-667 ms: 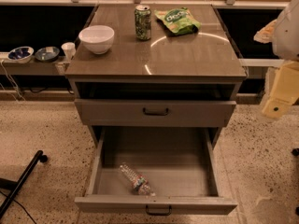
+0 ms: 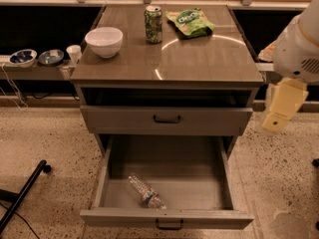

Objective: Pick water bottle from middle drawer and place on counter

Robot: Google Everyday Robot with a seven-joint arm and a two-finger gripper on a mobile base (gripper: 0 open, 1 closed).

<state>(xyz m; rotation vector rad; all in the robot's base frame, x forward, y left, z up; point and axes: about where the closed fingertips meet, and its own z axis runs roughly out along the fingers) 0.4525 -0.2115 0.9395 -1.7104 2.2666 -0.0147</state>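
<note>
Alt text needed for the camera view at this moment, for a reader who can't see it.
A water bottle lies on its side in the open middle drawer; the end effector hangs at the right, away from the bottle. On the counter sit a white bowl, a green can and a green snack bag.

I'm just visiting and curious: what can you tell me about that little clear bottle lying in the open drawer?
The small clear plastic water bottle looks crinkly and has a thin coloured label band. It lies on its side, angled diagonally, on the floor of the pulled-out grey metal middle drawer, near the front panel and slightly left of centre. Only the drawer floor appears to touch it. The robot's cream claw hangs off to the right, outside the drawer and well apart from the bottle.
</note>
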